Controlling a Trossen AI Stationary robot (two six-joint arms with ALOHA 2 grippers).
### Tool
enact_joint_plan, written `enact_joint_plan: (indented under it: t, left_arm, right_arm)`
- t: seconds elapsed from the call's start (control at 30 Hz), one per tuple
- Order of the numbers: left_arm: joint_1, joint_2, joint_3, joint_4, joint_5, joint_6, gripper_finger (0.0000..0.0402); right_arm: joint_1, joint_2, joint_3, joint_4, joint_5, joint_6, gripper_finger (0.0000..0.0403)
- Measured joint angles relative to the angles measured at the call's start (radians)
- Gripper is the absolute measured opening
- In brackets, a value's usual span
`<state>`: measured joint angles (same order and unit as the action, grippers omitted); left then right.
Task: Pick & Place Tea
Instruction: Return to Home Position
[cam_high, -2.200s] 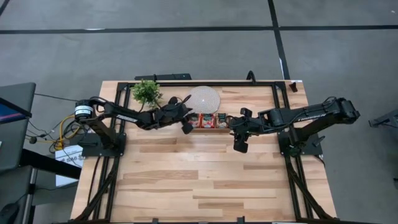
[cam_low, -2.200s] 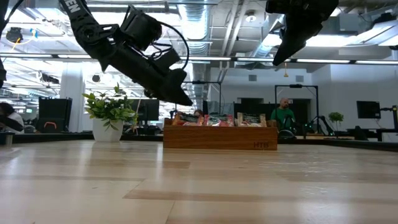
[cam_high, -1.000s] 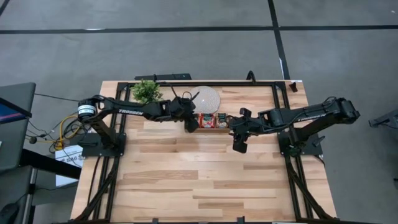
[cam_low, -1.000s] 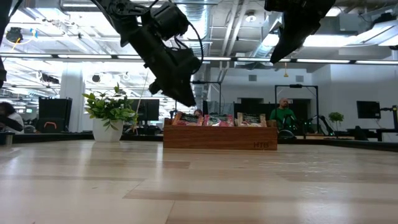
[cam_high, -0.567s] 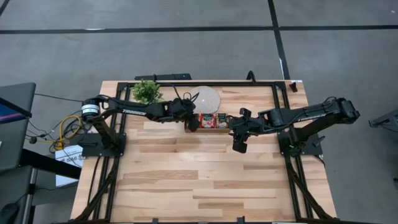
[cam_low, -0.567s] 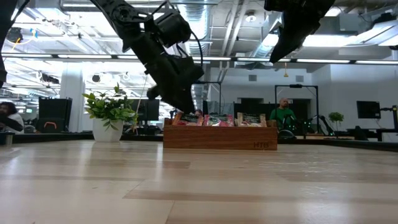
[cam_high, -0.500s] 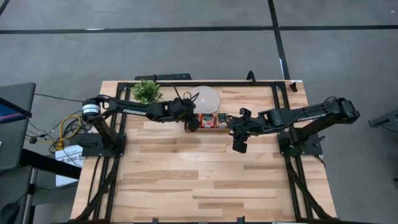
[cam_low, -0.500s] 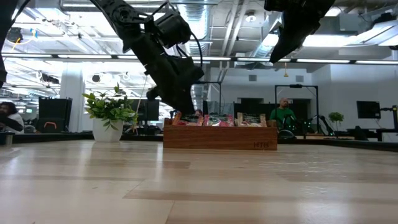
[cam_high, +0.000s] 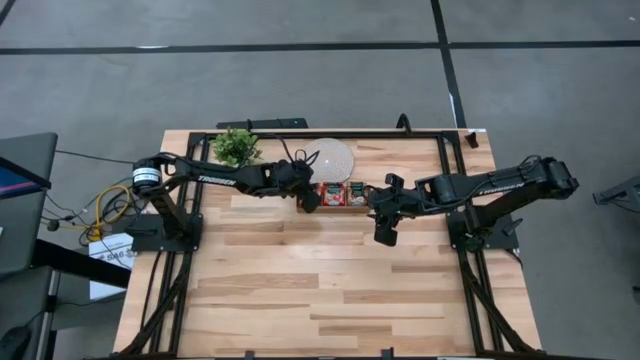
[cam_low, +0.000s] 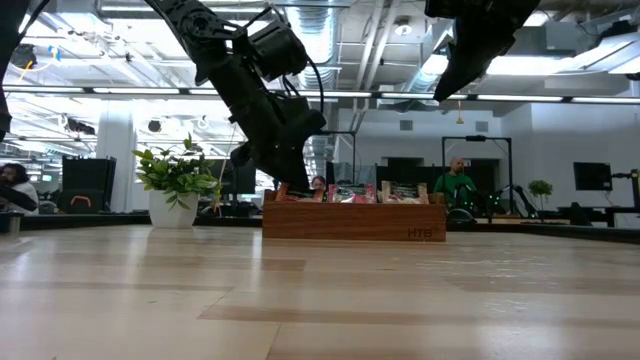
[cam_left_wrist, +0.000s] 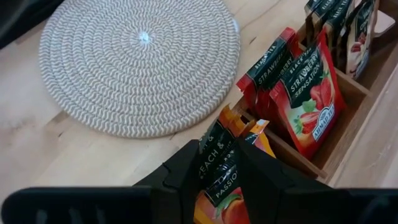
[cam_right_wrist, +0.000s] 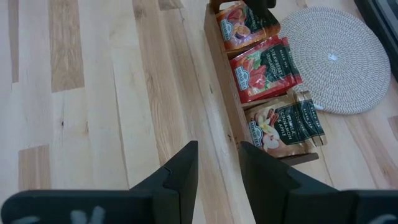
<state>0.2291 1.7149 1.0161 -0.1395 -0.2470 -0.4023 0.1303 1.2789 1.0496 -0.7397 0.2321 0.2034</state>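
a: the left gripper is at the left end of the tray, mid-frame in the high view.
b: so a pick is under way, i'd judge. the right gripper hasn't budged: narrowly parted, empty.
a: only the left wrist view shows the left one parted around orange sachets over that section. from above it's hidden.

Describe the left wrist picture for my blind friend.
The left gripper is down at orange peach tea sachets standing in an end compartment of the brown wooden tray. Red strawberry sachets fill the next compartment, and a round white woven mat lies beside the tray.
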Motion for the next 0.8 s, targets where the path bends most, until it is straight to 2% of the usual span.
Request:
enact_joint_plan:
  t: [0.8]
  left_arm:
    - [-0.002, -0.035, 0.0, -0.069, -0.019, 0.01, 0.0096]
  right_arm:
    - [0.0, 0.0, 0.0, 0.0, 0.0, -0.003, 0.0109]
